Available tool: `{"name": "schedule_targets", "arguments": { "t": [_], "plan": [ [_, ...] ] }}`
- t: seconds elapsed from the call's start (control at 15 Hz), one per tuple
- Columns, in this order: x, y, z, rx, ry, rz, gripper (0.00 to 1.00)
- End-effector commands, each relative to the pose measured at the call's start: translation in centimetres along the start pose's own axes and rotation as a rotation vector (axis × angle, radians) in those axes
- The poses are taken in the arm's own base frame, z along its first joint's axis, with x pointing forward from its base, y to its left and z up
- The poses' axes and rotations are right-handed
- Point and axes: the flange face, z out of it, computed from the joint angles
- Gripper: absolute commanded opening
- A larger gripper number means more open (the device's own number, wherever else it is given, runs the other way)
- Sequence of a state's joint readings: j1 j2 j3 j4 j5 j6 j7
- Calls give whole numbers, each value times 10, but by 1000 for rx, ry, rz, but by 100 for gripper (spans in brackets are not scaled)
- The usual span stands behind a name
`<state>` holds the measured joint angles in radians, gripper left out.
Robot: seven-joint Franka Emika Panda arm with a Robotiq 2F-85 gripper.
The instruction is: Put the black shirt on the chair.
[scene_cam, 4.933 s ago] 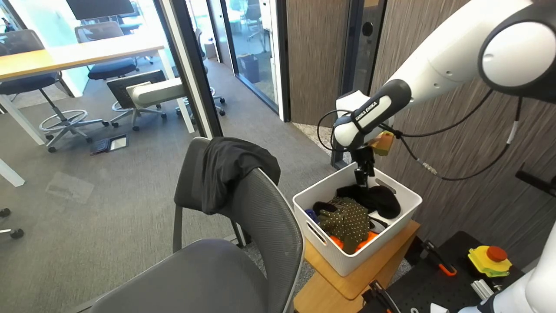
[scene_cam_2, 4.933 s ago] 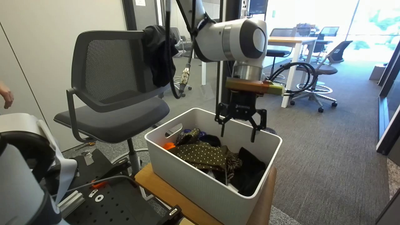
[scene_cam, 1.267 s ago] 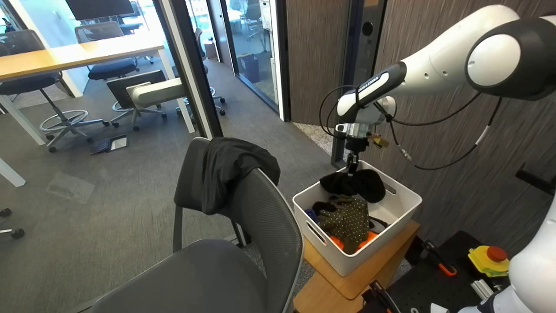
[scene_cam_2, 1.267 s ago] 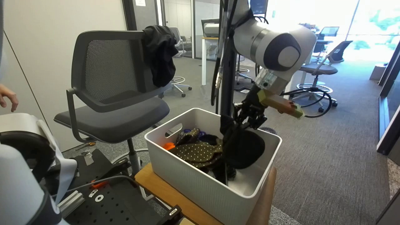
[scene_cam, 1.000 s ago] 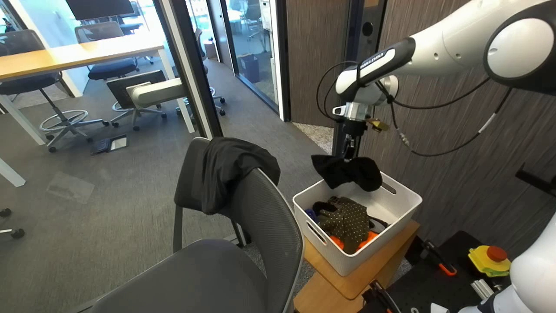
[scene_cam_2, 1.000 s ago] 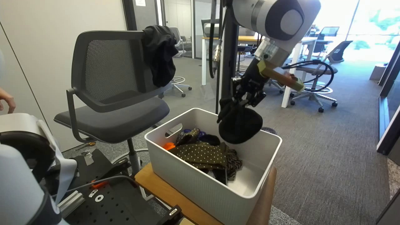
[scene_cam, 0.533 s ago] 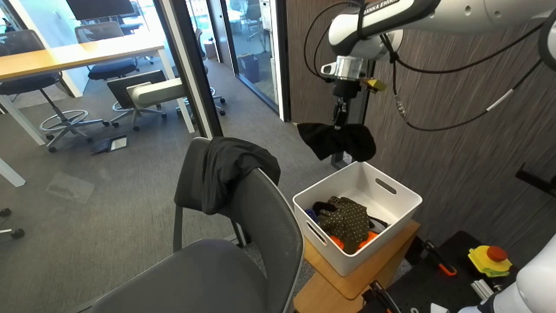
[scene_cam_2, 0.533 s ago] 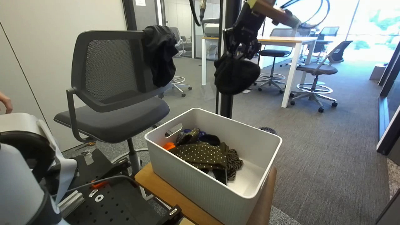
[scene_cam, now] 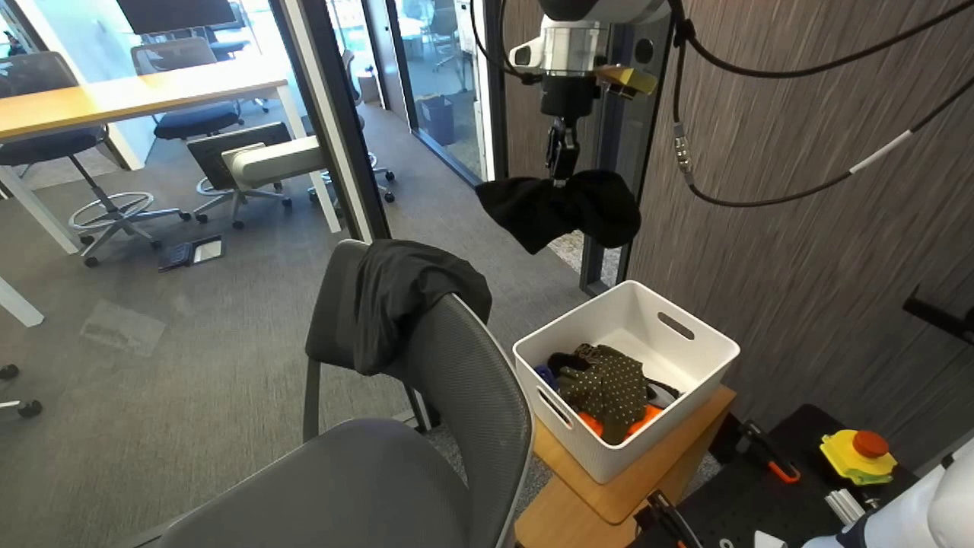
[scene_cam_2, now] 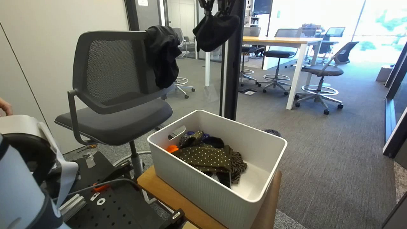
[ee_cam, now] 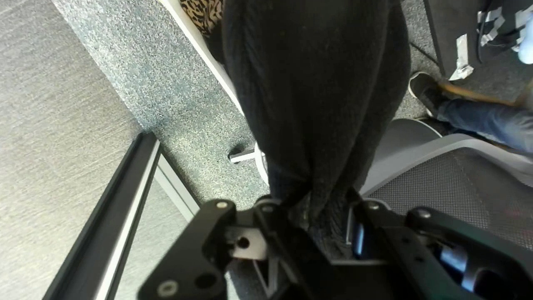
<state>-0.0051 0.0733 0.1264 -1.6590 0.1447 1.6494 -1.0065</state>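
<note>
The black shirt [scene_cam: 567, 209], a bunched dark cloth, hangs in the air with both ends drooping. My gripper [scene_cam: 560, 181] points down and is shut on its middle. In an exterior view the held shirt [scene_cam_2: 216, 31] is near the top edge, and most of the gripper is cut off there. The shirt [ee_cam: 312, 83] fills the centre of the wrist view, pinched between the fingers. The grey chair [scene_cam: 479, 365], with a mesh back, stands beside the basket, apart from the shirt. Another black garment [scene_cam_2: 162, 57] is draped over the corner of its backrest.
A white basket [scene_cam_2: 203, 184] sits on a wooden stand [scene_cam: 609, 495], holding dotted olive, orange and other clothes. A dark partition post [scene_cam_2: 231, 79] rises behind the basket. A person's hand [scene_cam_2: 5, 106] shows at the left, and a leg [ee_cam: 479, 118] in the wrist view.
Open above the basket at first, my gripper has since taken hold of the black shirt and lifted it well clear of the rim. Lately both have shifted towards the chair while rising.
</note>
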Motion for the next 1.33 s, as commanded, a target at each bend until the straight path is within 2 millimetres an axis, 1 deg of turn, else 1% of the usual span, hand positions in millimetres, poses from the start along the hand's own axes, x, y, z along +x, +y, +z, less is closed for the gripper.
{"name": "schedule_targets", "arguments": {
  "t": [0.0, 0.13, 0.47, 0.67, 0.8, 1.0, 1.27],
  "plan": [
    [26, -32, -17, 0, -35, -61, 8],
    [43, -52, -15, 14, -54, -110, 7],
    [94, -116, -10, 30, -112, -210, 7],
    [115, -155, -12, 16, -130, -258, 7],
    [123, -176, -16, -4, -131, -277, 7],
    [130, -204, -30, -42, -115, -296, 7],
    [132, -232, -50, -76, -97, -311, 7]
  ]
}}
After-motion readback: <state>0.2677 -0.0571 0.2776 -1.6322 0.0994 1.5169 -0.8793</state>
